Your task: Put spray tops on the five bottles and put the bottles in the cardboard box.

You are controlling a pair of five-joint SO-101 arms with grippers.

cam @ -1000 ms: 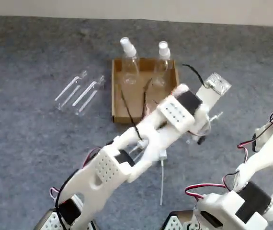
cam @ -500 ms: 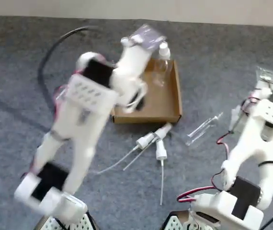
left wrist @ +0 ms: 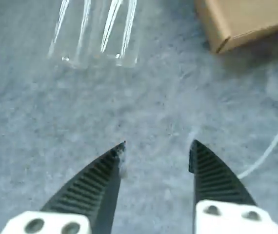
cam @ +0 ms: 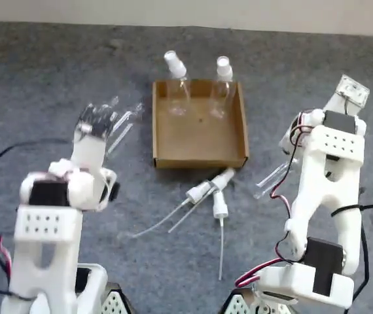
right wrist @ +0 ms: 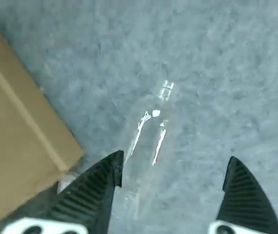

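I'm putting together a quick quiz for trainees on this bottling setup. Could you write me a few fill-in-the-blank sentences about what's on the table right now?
1. The capped bottles standing in the cardboard box number ____.
2. The loose spray tops lying in front of the box number ____.
3. The right gripper hangs over a lying bottle, with its jaws ____.
4. The left gripper holds ____.

Missing words: two; three; open; nothing.

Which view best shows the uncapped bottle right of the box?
Right wrist view: the bottle lies ahead of the open right gripper, neck plain. High view: faint beside the arm. Left wrist view faces two other bottles.
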